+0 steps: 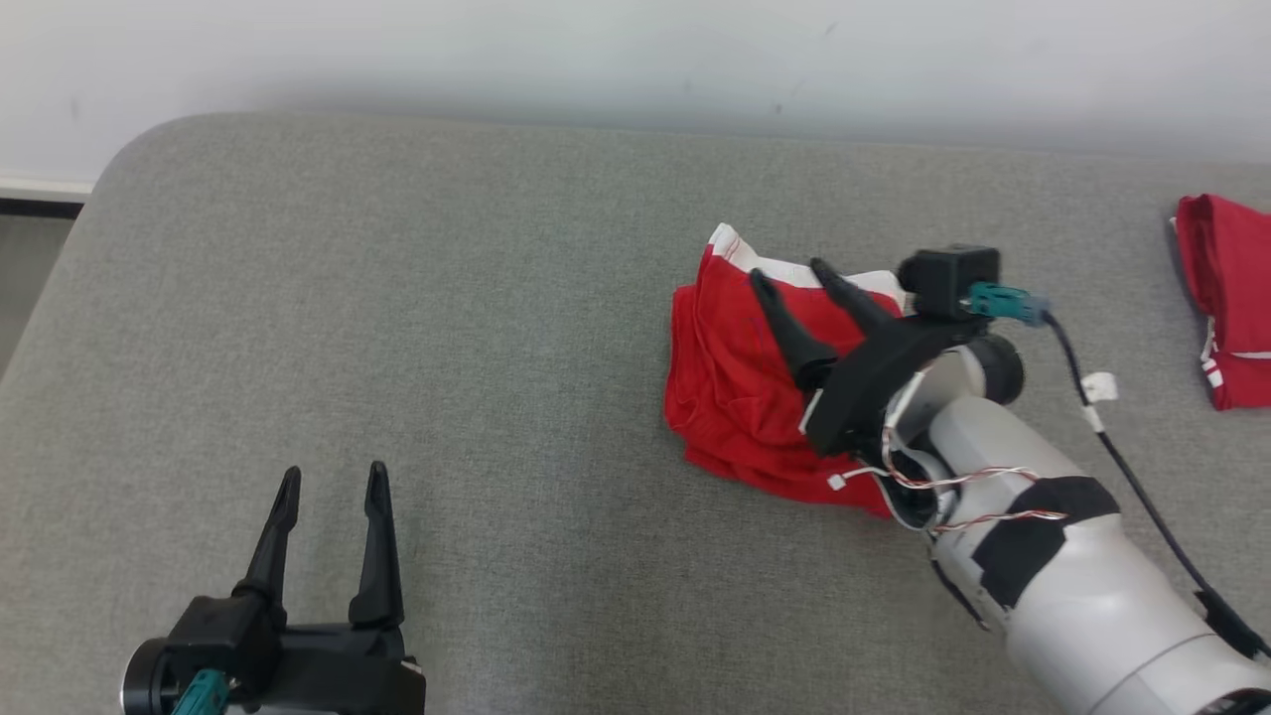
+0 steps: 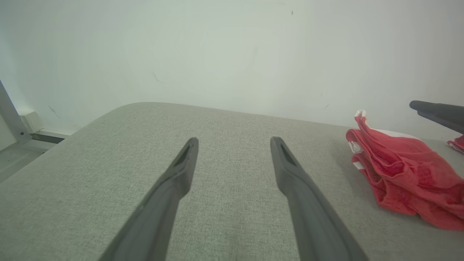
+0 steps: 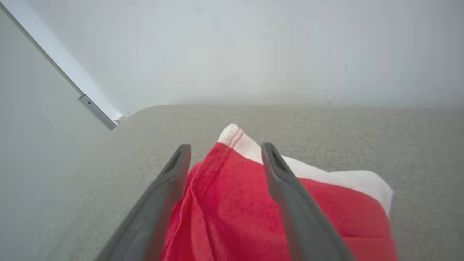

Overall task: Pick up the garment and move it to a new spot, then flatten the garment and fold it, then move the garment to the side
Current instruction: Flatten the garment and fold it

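- Task item: the red garment (image 1: 735, 397) with white trim lies bunched in a loose, part-folded heap on the grey padded surface (image 1: 397, 298), right of centre and towards the far edge. Its white band faces the wall.
- In the left wrist view the garment (image 2: 402, 174) sits at the right, creased and stacked in several layers, resting on the surface (image 2: 224, 119).
- A second red cloth (image 1: 1231, 298) with white stripes lies at the far right edge of the surface, well apart from the first.
- Surface: grey woven covering with a rounded far-left corner.
- Room: a plain white wall (image 1: 596, 50) runs directly behind the surface, with a dark strip (image 1: 40, 207) at its foot on the left.
- Right gripper (image 1: 794, 276): arm reaches forward and to the left, fingers spread apart over the garment and holding nothing. In the right wrist view the gripper (image 3: 225, 148) straddles the red cloth (image 3: 232, 217). Contact with the cloth cannot be determined.
- Left gripper (image 1: 334, 473): low at the near left, fingers pointing forward, jaws wide apart and empty. It (image 2: 233, 140) hangs above bare surface, well apart from the garment.
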